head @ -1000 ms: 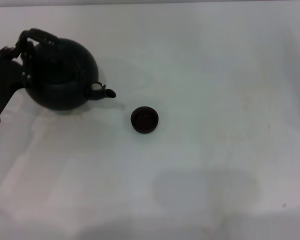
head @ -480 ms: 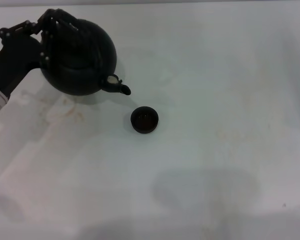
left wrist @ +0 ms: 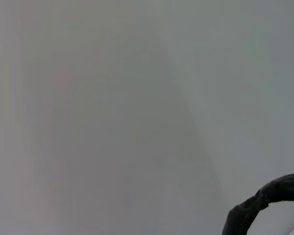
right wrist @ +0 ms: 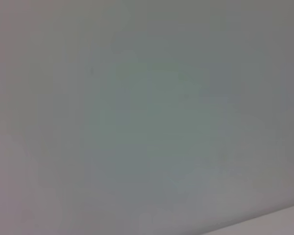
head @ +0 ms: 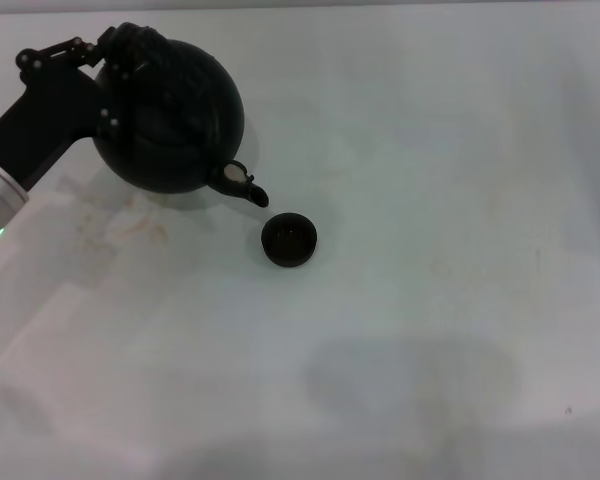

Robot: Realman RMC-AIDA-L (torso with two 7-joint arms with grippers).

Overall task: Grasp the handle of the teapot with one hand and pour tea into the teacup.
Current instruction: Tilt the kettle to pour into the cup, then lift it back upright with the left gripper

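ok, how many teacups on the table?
1. The teacup sits on the table, just beyond the spout of the teapot held up by the left hand. None hidden.

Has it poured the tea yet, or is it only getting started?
Grasping looks done: the left gripper holds the handle and carries the teapot. In hand: the tilted spout nears the teacup. No tea stream shows, so pouring remains.

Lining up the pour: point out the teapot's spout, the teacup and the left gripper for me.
spout [head: 248,189], head view, on its dark tip beside the pale opening.
teacup [head: 289,239], head view, at the middle of its open top.
left gripper [head: 105,65], head view, at the fingers closed on the teapot's handle.
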